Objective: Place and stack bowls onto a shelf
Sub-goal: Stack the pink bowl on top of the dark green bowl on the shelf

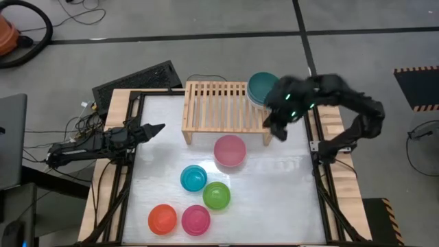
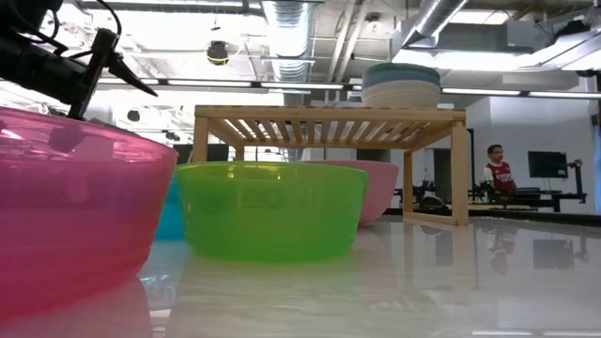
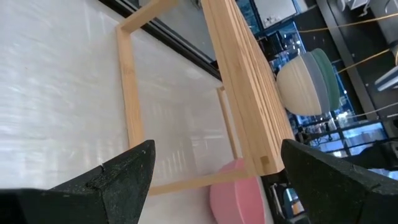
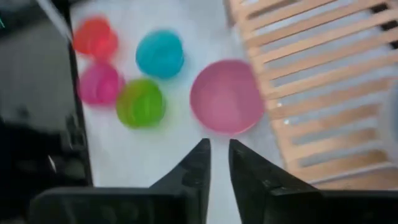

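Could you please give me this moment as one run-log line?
stack of three bowls on shelf | pale pink bowl on table | right gripper empty | left gripper open

The floor (image 1: 206, 17) was grey, crossed by dark lines. Overhead ran ducts (image 2: 291, 23) and strip lights (image 2: 216, 84). Cables (image 1: 82, 123) lay beside the table (image 1: 288, 199). A person (image 2: 495, 169) sat by a monitor (image 2: 547, 165).
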Robot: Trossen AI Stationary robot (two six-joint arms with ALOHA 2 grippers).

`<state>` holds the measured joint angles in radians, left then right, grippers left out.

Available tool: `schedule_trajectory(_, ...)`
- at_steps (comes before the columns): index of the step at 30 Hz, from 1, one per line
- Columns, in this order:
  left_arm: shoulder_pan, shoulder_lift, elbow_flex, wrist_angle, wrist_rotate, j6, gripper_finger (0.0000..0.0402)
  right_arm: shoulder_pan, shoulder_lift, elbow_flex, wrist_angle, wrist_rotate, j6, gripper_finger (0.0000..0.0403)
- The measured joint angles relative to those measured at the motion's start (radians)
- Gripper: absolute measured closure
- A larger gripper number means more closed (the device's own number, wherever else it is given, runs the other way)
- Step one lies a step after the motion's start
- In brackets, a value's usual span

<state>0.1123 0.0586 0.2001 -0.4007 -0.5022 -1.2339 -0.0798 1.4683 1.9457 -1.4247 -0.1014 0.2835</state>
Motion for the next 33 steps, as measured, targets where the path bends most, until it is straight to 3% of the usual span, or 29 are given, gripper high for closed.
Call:
schedule_trajectory(7, 0.000, 0.000, 0.000, -0.005, 0.030, 0.047, 0.0069, 0.172, 0.150, -0.001, -0.007, 0.024, -0.095, 0.0231)
schedule_trajectory(14, 0.000, 0.000, 0.000, -0.013, 0.069, 0.087, 0.0069, 0.218, 0.321, 0.000, 0.011, 0.019, -0.200, 0.0158)
schedule_trajectory(23, 0.000, 0.000, 0.000, -0.013, 0.119, 0.160, 0.0069, 0.213, 0.532, -0.001, 0.073, 0.022, -0.400, 0.0153)
schedule_trajectory(33, 0.000, 0.000, 0.000, -0.016, 0.157, 0.166, 0.0069, 0.181, 0.695, -0.001, 0.183, 0.001, -0.426, 0.0153)
